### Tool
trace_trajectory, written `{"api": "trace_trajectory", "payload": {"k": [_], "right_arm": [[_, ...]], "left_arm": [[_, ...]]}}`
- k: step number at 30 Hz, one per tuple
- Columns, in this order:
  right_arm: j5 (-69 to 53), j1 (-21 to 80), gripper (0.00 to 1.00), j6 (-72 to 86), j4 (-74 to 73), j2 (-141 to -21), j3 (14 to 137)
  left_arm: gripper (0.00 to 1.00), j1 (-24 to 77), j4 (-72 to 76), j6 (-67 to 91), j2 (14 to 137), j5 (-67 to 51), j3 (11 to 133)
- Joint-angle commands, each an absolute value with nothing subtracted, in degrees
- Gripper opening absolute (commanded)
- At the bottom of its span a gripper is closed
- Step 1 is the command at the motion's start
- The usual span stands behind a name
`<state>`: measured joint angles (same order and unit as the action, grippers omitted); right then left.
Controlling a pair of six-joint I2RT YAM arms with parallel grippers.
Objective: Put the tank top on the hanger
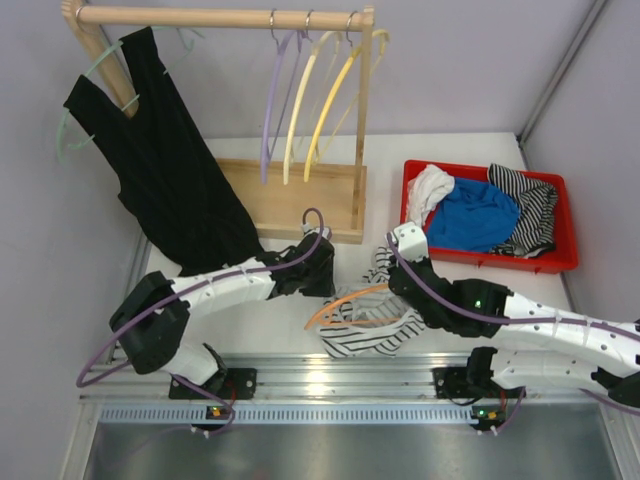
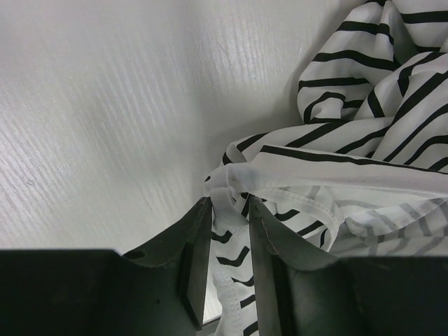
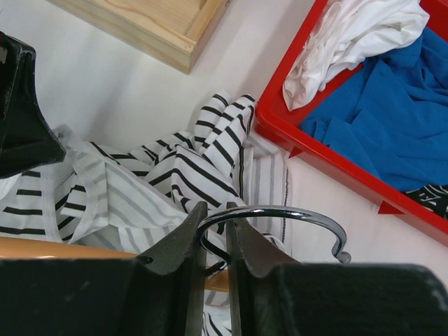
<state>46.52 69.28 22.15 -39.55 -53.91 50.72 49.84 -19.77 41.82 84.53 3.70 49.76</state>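
Note:
The tank top (image 1: 368, 335) lies bunched on the table between my two arms, white with thin black stripes. My left gripper (image 1: 322, 288) is at its left edge and is closing on a hemmed strap of the tank top (image 2: 231, 231), which runs up between the fingers (image 2: 229, 204). The orange hanger (image 1: 345, 298) lies across the fabric. My right gripper (image 1: 397, 290) is shut on the hanger's metal hook (image 3: 294, 212), with the jaws (image 3: 215, 213) pinching its base. The orange arm (image 3: 56, 248) shows to the left over the tank top (image 3: 189, 168).
A wooden rack (image 1: 290, 195) at the back holds purple (image 1: 272, 100) and yellow hangers (image 1: 330, 100) and a black tank top (image 1: 165, 160) on a pale green hanger. A red bin (image 1: 560, 262) of clothes stands at right; its corner shows in the right wrist view (image 3: 280, 136).

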Motion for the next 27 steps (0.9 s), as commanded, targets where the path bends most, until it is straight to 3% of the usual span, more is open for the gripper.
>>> {"api": "trace_trajectory", "payload": {"k": [1,6,8,14,27], "right_arm": [[48.5,70.6,0.00,22.8,-39.6,-53.3,53.8],[49.6,70.6,0.00,23.6,-40.4,-53.7,53.9],[51.5,70.5,0.00,25.3,-42.4,-54.4,54.1],[56.8,69.3,0.00,31.1,-48.3,-57.7,56.9],[62.9,67.0,0.00,38.8,-54.8,-63.4,60.0]], "left_arm": [[0.33,49.7,-20.4,40.4,84.7,3.2,52.0],[0.20,49.7,-21.8,39.9,84.3,4.0,52.3],[0.11,49.7,-22.4,39.7,83.6,4.3,52.1],[0.00,49.7,-22.3,40.2,78.3,3.9,47.7],[0.00,49.7,-25.6,40.8,69.1,4.0,44.0]]}}
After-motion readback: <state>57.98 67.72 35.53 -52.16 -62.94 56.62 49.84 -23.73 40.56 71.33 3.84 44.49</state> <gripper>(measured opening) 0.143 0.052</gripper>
